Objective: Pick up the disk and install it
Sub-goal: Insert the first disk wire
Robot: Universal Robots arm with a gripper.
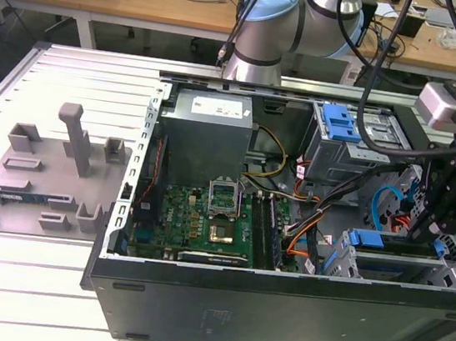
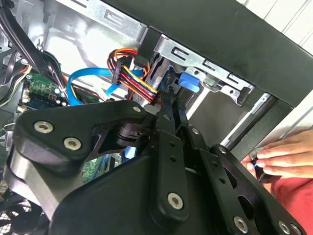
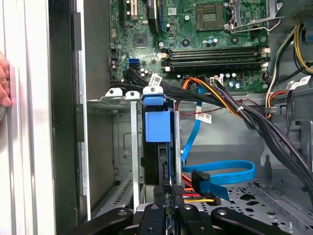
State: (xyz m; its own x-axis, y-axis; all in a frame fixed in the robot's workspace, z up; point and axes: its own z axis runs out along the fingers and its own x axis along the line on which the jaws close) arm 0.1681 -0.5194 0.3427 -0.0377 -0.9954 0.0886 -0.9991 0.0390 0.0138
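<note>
My gripper (image 3: 168,188), nearly closed, clamps the flat silver blue-railed disk (image 3: 155,156), already slotted into the grey metal drive cage (image 3: 134,147); final seating appears to remain.

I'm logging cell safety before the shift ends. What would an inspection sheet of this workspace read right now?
Surface: slotted metal table carrying an open computer case and a grey fixture plate.
Job's things: disk standing edge-on in the drive cage.
Clutter: loose cables, papers and a crumpled bag on the benches behind.
Grippers: gripper inside the case, at the disk's end.
Cables: blue data cable and coloured power leads beside the disk.
Surroundings: a person's hand by the case's outer wall; wooden benches behind.
</note>
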